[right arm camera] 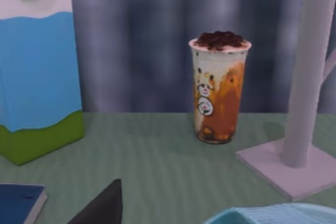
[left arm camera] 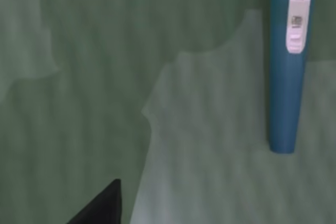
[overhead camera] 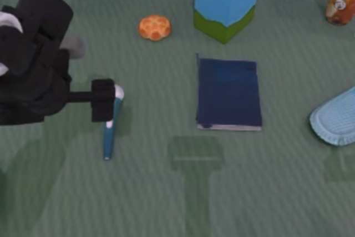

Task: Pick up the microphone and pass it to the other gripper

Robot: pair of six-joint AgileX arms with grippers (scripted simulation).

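The left gripper [overhead camera: 105, 101] is beside the head end of the microphone [overhead camera: 110, 131], whose teal handle lies flat on the table [overhead camera: 166, 203] at its left side; the right arm stays unseen.

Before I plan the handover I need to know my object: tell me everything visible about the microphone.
The microphone has a slim teal handle, smooth like plastic, a white switch patch on its side and a round white head. It lies on the green table with the handle's butt end toward the near edge, at the table's left. The left claw is at its head end, black fingers beside the neck.
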